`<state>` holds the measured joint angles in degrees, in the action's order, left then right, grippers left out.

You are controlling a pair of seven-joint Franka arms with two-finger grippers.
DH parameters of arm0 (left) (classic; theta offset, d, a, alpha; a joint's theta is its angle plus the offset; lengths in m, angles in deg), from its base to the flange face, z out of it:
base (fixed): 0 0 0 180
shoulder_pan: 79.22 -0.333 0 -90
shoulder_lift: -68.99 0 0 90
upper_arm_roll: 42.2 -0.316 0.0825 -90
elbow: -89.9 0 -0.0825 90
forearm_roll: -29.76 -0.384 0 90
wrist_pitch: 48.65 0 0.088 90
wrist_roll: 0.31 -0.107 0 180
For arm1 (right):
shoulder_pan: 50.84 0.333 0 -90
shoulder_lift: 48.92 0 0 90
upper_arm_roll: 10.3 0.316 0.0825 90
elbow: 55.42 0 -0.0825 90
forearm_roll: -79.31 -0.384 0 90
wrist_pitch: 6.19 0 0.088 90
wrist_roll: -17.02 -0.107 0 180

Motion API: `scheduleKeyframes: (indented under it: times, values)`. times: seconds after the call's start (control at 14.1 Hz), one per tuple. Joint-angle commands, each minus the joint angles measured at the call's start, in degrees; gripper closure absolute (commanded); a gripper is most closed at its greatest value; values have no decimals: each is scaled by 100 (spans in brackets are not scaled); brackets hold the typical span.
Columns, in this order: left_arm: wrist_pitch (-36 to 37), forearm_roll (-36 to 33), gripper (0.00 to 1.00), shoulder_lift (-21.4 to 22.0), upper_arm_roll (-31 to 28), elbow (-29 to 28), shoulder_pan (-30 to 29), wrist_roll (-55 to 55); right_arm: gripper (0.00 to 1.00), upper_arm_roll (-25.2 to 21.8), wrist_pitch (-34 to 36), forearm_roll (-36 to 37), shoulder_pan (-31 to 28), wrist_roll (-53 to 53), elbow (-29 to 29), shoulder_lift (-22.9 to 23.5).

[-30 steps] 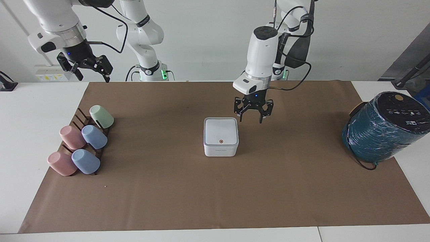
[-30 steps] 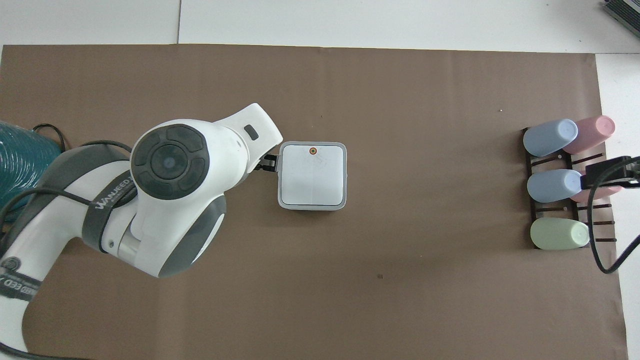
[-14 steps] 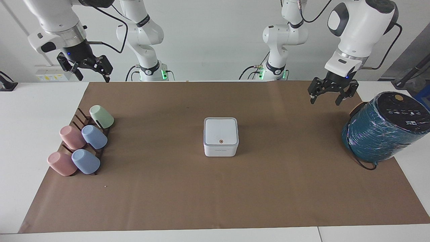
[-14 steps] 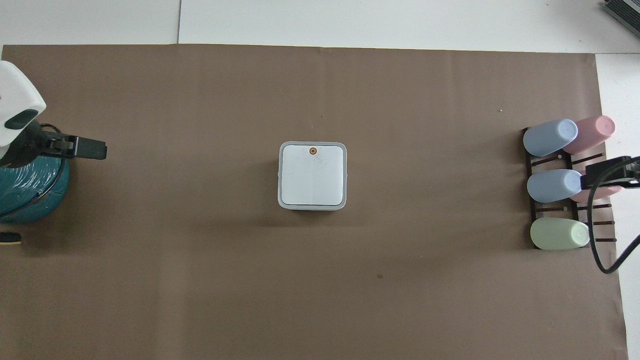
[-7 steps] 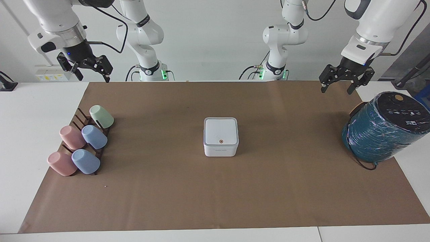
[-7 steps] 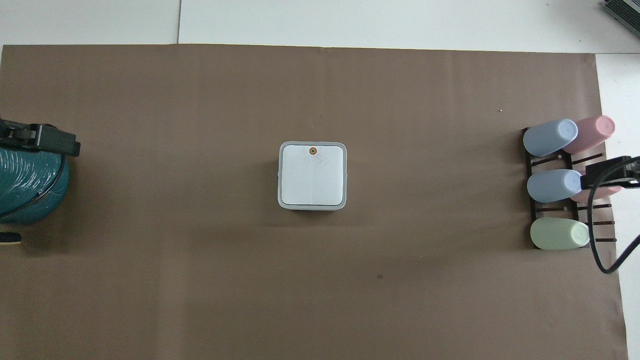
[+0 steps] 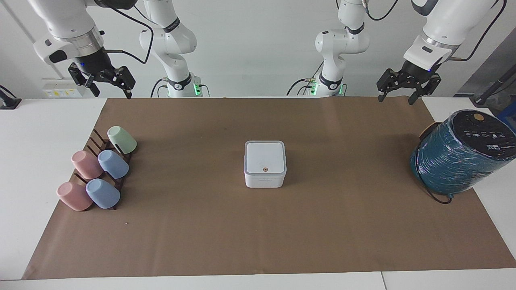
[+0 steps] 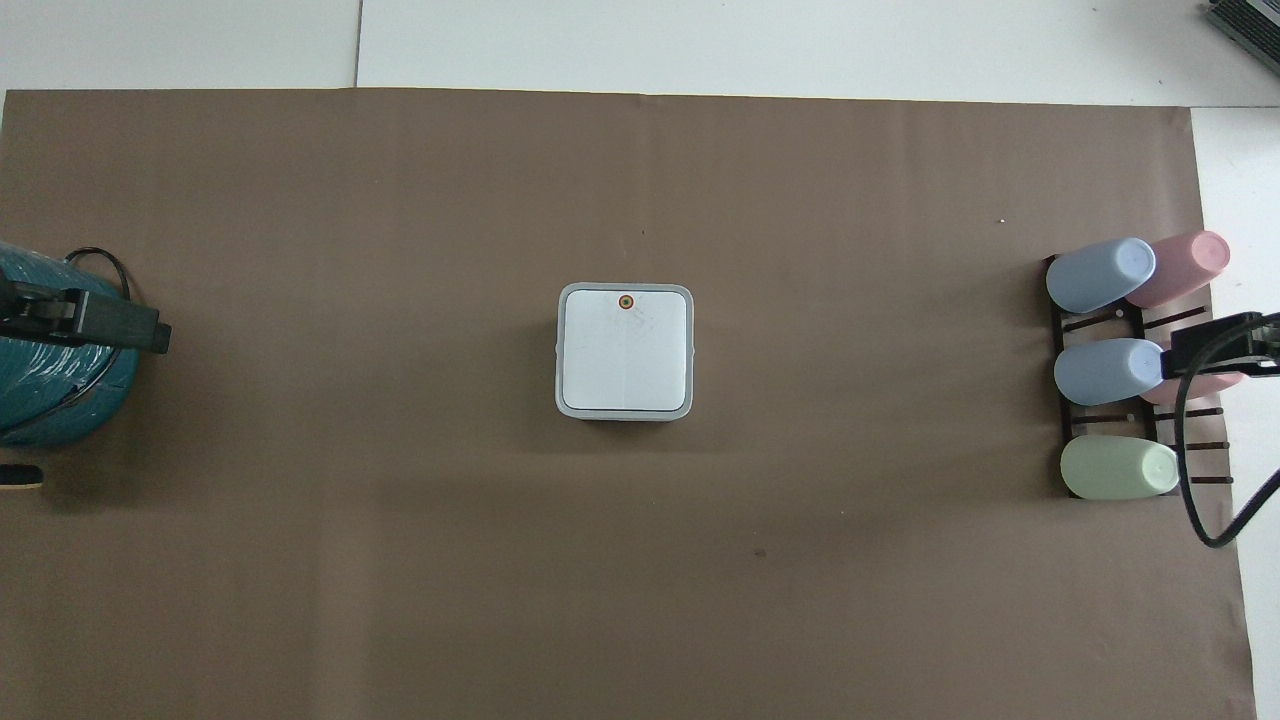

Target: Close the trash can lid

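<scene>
- The brown paper mat (image 7: 201,241) carries the small white cube-shaped plastic trash can (image 7: 265,179) at its middle; every place below is told from that can.
- Its square white plastic lid (image 7: 265,158) lies flat on it, orange dot farthest from us, so I judge the closing done.
- My left gripper (image 7: 404,86) hangs high, well apart toward my end, jaws wide and empty; best to keep clear.
- My right gripper (image 7: 105,81) waits, splayed, well apart toward its own end.

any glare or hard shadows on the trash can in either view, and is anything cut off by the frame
Facing view: even light, no glare on the lid; the trash can casts only a soft shadow on the brown paper. Overhead view: lid evenly lit; the teal cylinder is cut off at the frame edge.
</scene>
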<state>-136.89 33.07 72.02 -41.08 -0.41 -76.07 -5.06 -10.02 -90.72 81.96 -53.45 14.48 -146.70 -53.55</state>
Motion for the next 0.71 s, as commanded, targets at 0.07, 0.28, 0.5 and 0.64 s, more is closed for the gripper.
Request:
scheduleKeyframes:
  times: [0.07, 0.28, 0.5, 0.64]
  values:
    - [-193, 108, 0, 171, 46, -224, -33, -69, 0, 16, -144, -19, -29, 122, -171, -135]
    - [-184, 99, 0, 171, 46, -224, -33, -52, 0, 16, -144, -10, -29, 122, -171, -135]
    - [-114, 81, 0, 180, 46, -233, -86, -52, 0, 16, -144, -10, -29, 122, -171, -135]
    - [-105, 81, 0, 189, 46, -250, -86, -43, 0, 16, -144, -11, -29, 122, -171, -135]
